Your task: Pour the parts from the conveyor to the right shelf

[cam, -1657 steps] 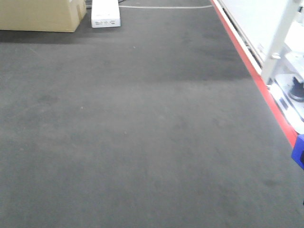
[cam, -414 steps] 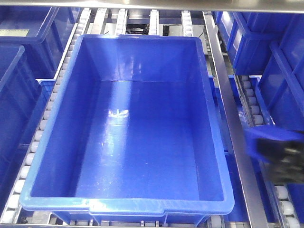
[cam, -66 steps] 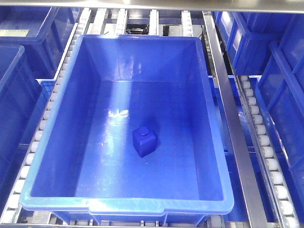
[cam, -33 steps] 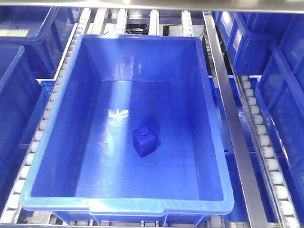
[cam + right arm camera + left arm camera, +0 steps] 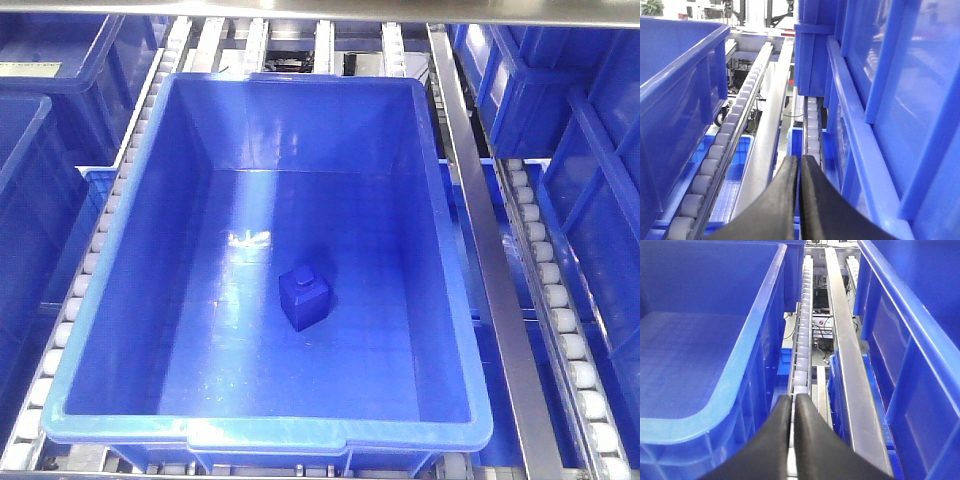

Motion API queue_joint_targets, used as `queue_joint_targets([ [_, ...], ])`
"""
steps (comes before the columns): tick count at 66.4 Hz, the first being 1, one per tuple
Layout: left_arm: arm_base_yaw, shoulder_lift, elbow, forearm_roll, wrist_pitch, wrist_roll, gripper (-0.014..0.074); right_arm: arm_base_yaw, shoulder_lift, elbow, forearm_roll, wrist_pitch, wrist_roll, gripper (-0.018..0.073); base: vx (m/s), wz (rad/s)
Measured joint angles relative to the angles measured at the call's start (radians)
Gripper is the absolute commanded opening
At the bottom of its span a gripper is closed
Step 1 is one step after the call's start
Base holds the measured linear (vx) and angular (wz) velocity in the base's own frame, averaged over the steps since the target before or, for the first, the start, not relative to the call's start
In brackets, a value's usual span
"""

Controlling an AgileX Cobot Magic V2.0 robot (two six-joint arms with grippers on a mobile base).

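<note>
Resting unmoved: part in crate (upright) | hands closed

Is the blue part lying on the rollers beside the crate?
No, the blue part sits on the floor inside the big crate, stud up, clear of the white rollers.
</note>
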Motion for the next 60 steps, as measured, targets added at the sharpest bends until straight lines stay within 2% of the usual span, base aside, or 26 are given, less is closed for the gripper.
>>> queue_joint_targets([
  [13,0.000,0.000,0.000,0.000,0.000,0.000,-0.0006,0.000,0.000,0.000,0.033,0.055,0.000,-0.0005,0.00,0.00],
  [60,0.000,0.000,0.000,0.000,0.000,0.000,-0.0006,0.000,0.000,0.000,0.031,0.060,0.000,-0.0005,0.00,0.00],
])
